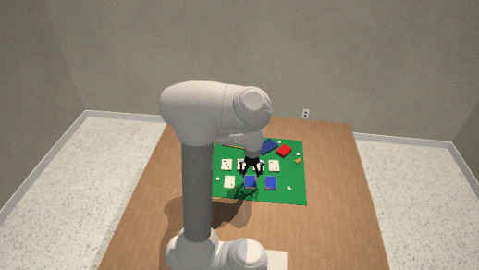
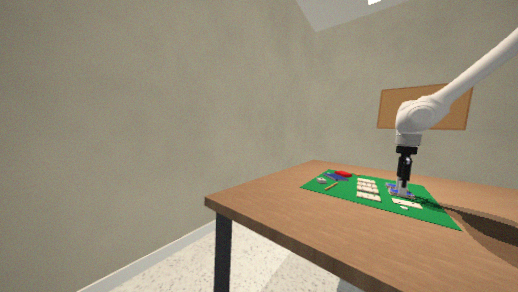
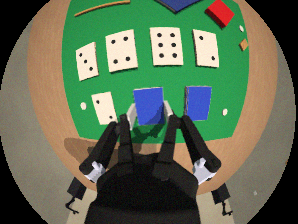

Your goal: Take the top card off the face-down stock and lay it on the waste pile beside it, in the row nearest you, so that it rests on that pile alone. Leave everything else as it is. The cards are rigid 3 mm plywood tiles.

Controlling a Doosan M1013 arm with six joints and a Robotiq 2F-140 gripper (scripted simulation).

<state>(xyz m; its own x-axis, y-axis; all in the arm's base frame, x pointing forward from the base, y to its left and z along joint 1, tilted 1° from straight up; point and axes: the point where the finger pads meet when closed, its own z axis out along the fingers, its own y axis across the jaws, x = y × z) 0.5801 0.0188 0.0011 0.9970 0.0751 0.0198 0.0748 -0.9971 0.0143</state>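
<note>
- Where the green mat point(image 1: 296, 194) covers the table point(image 1: 324, 240), the gripper point(image 3: 149, 121) grasps a blue-backed card point(image 3: 148, 106) by its two side edges.
- That card sits in the near row, between a face-up card point(image 3: 104, 107) and another blue-backed card point(image 3: 198, 102).
- Four face-up cards point(image 3: 165, 46) line the row behind.

Top view looks down from high behind the arm; exterior view sits low and far off to one side; wrist view (fisheye) looks down closely. All share the green mat point(image 1: 296, 194) point(image 2: 345, 192) point(image 3: 67, 43).
</note>
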